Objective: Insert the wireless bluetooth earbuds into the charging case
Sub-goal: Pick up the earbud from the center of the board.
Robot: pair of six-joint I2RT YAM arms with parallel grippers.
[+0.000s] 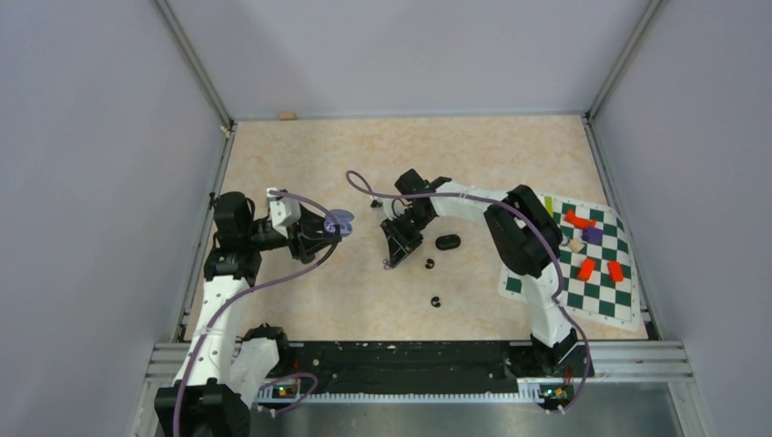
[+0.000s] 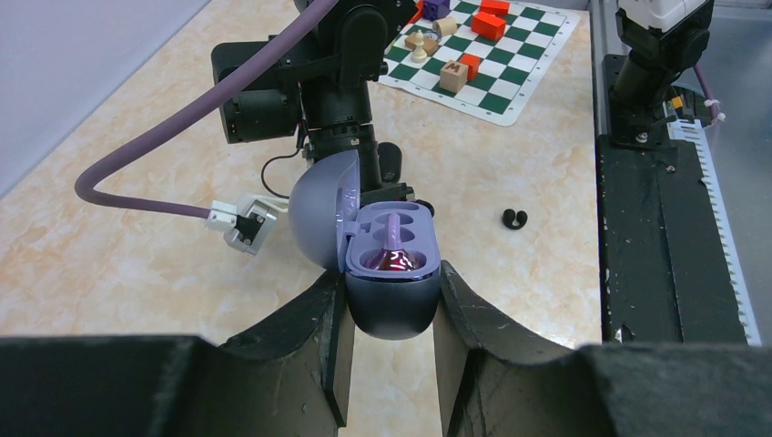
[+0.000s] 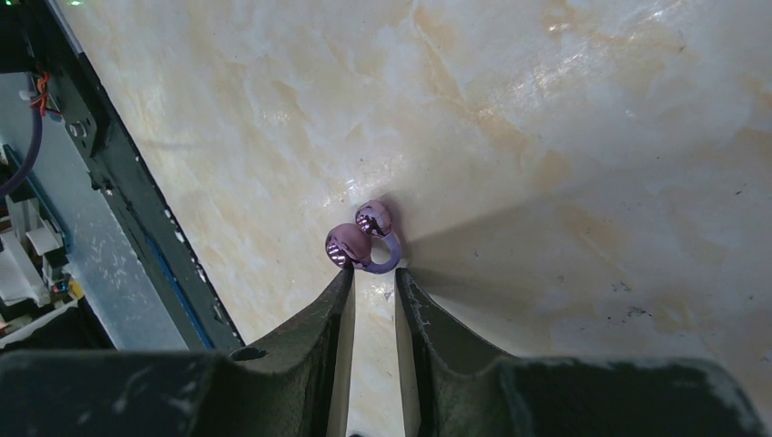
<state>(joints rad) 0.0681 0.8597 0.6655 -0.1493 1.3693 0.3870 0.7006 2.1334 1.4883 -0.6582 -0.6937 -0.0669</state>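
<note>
My left gripper [image 2: 391, 275] is shut on the base of the pale purple charging case [image 2: 393, 300], held above the table with its lid [image 2: 317, 211] swung open to the left. One pale purple earbud [image 2: 391, 259] sits in the case's near well. In the top view the case [image 1: 339, 220] hangs left of centre. My right gripper [image 3: 373, 271] is part open, with a second pale purple earbud [image 3: 364, 242] at its very fingertips, on the table. It lies to the right of the case [image 1: 394, 253] and nearer the front. Two black earbuds [image 1: 430, 264] [image 1: 436, 300] lie on the table.
A black oval case [image 1: 447, 242] lies shut beside the right gripper. A green-and-white checkered mat [image 1: 601, 291] with red, purple and tan blocks covers the right side. The black rail [image 1: 410, 355] runs along the near edge. Grey walls enclose the table.
</note>
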